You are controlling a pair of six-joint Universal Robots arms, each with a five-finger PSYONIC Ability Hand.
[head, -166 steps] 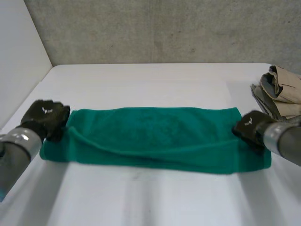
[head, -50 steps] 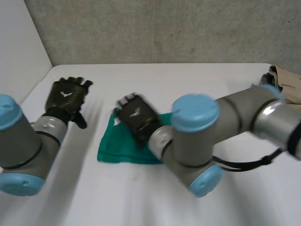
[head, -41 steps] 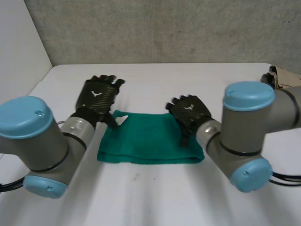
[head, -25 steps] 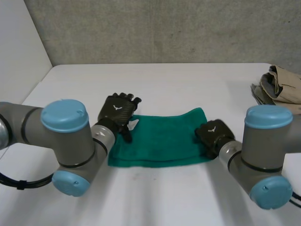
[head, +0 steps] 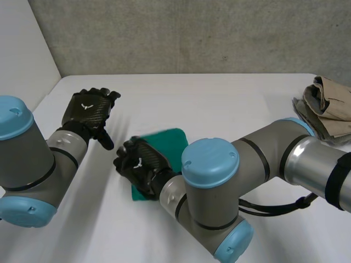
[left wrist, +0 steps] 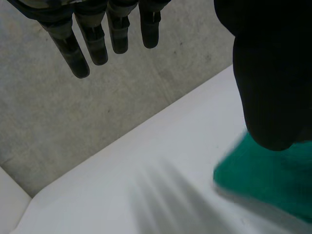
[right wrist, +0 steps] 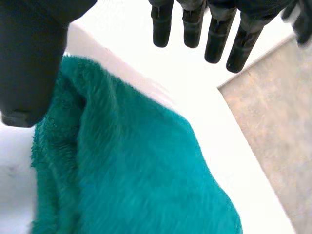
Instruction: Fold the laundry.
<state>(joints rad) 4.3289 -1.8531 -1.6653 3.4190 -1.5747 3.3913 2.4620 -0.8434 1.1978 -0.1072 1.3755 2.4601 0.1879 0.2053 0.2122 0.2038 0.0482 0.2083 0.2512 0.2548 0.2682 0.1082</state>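
1. You have the green towel [head: 170, 141] lying on the white table [head: 230, 101], left of the middle. It is folded into a small pad, and the right arm covers part of it.
2. Your right hand [head: 138, 166] sits over the towel's left edge. In its wrist view the fingers [right wrist: 214, 44] reach out straight past the cloth and the thumb [right wrist: 29, 63] hangs beside the stacked edge. The hand is spread and holds nothing.
3. Your left hand [head: 88, 111] is raised over bare table, apart from the towel. Its fingers [left wrist: 97, 46] are straight and it is empty.
4. Expect the towel to handle as light, limp terry. It looks fuzzy rather than slick, so it should not slip, but it will sag and the layers may slide or fall open.
5. If you lift it, pinch through all the layers at a corner or along the stacked edge by the right thumb. Don't take it by the middle.
6. A pile of beige clothes [head: 328, 107] waits at the table's right edge.
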